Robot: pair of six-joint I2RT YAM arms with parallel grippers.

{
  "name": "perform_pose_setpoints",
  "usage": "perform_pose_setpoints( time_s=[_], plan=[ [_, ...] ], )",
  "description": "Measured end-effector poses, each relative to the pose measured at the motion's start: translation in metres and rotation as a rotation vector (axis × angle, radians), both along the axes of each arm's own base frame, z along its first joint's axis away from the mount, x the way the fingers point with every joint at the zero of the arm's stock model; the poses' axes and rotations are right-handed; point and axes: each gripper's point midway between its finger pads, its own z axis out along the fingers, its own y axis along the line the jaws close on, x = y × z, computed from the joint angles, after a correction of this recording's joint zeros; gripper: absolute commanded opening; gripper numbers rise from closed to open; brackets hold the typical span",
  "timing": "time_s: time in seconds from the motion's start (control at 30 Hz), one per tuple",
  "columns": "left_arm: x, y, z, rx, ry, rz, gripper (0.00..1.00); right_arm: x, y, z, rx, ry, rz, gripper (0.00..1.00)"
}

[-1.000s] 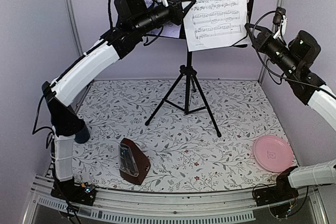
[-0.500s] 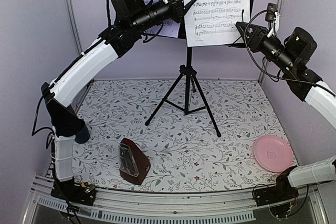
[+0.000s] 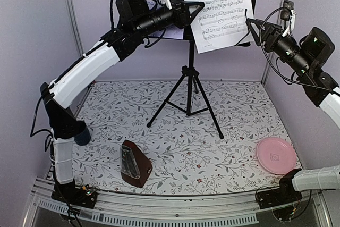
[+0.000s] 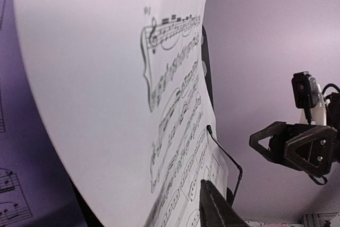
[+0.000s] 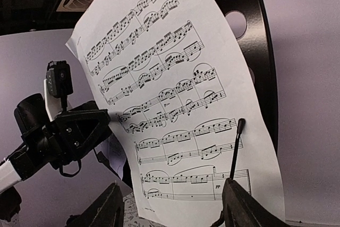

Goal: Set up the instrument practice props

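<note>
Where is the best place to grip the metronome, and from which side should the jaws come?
Probably from above, jaws closing on two opposite sloping sides of the metronome, low on the body. It seems to stand upright and narrows toward its top, so a high grip would likely slide off.

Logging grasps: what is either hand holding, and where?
The left hand holds nothing, open beside the right-hand music sheet at its left edge, about mid-height; the right hand is open, holding nothing.

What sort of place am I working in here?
Probably a robot test booth staged for music practice, not a real studio: plain lilac walls on metal posts, a floral-clothed table, a music stand among props.
</note>
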Motion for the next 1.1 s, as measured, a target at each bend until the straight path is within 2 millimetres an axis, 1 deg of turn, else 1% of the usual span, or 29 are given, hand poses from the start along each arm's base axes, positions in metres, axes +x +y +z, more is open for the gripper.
perform_pose_setpoints(
  time_s=[0.07, 0.13, 0.3, 0.43, 0.6, 0.73, 0.8, 0.9, 1.0, 1.1],
  plan=[
    [0.002, 0.000, -0.007, 0.017, 0.017, 0.009, 0.47, -0.004, -0.004, 0.003, 0.001, -0.005, -0.014, 0.66],
    [0.003, 0.002, -0.013, 0.029, 0.034, 0.019, 0.48, -0.006, -0.008, 0.004, -0.002, -0.006, -0.031, 0.65],
    [0.002, 0.006, -0.016, 0.037, 0.053, 0.029, 0.46, 0.005, -0.023, -0.003, -0.014, 0.023, -0.102, 0.62],
    [-0.005, 0.015, -0.010, 0.031, 0.051, 0.036, 0.44, 0.016, -0.041, -0.009, -0.025, 0.047, -0.172, 0.62],
    [-0.012, 0.023, 0.003, 0.009, 0.036, 0.037, 0.41, 0.021, -0.052, -0.012, -0.034, 0.052, -0.207, 0.60],
    [-0.012, 0.023, 0.004, 0.005, 0.037, 0.036, 0.41, 0.026, -0.064, -0.011, -0.040, 0.052, -0.240, 0.58],
    [-0.012, 0.023, 0.003, 0.004, 0.041, 0.035, 0.40, 0.031, -0.073, -0.008, -0.042, 0.050, -0.258, 0.56],
    [-0.012, 0.023, 0.004, -0.001, 0.046, 0.032, 0.39, 0.041, -0.083, -0.007, -0.042, 0.058, -0.263, 0.57],
    [-0.012, 0.023, 0.004, -0.003, 0.049, 0.031, 0.37, 0.052, -0.086, -0.014, -0.047, 0.089, -0.238, 0.58],
    [-0.012, 0.023, 0.004, -0.007, 0.054, 0.029, 0.33, 0.061, -0.083, -0.023, -0.051, 0.124, -0.191, 0.58]
  ],
)
